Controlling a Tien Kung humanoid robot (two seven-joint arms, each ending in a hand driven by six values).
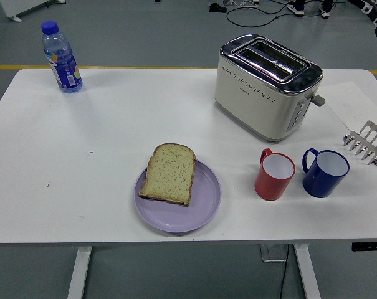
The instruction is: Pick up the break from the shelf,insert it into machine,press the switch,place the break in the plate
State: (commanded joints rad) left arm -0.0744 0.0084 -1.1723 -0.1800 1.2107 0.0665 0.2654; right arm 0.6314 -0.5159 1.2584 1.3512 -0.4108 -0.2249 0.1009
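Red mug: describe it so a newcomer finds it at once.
Start at the cream toaster at the table's far right. Just in front of it stand two mugs side by side. The red mug is the left one, nearer the purple plate, white inside, like the blue mug.

White table [113, 124] on grey floor [144, 31] with a yellow line [82, 66].

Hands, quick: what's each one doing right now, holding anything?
Left hand: not in view, state cannot be told.
Right hand: partly in view at the top right edge, moving up and away.
The slice of toasted bread lies on the round lilac plate, held by nothing.
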